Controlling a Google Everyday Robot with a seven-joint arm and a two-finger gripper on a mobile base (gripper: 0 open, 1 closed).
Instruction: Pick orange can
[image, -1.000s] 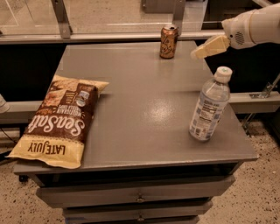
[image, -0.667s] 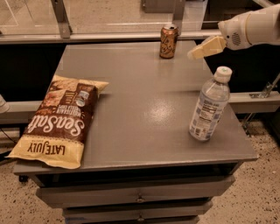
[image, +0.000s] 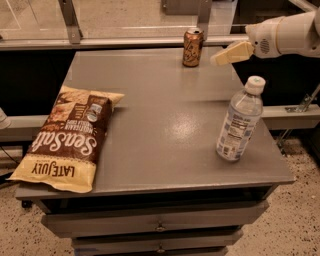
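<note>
Sliding the gripper (image: 226, 54) leftward above the counter's (image: 165, 125) far right corner, nearer the can (image: 192, 47) than a second ago, just beside it but not touching. Can't tell whether spread or closed. Finding the can upright at the far edge, right of middle. Leaving bottle (image: 240, 120) by the right edge and bag (image: 65, 135) at the front left corner alone. Judging this as approach, with no grasp yet.

Dim, tabletop (image: 165, 145) sheen — gripper (image: 223, 56) bright, upper right
</note>
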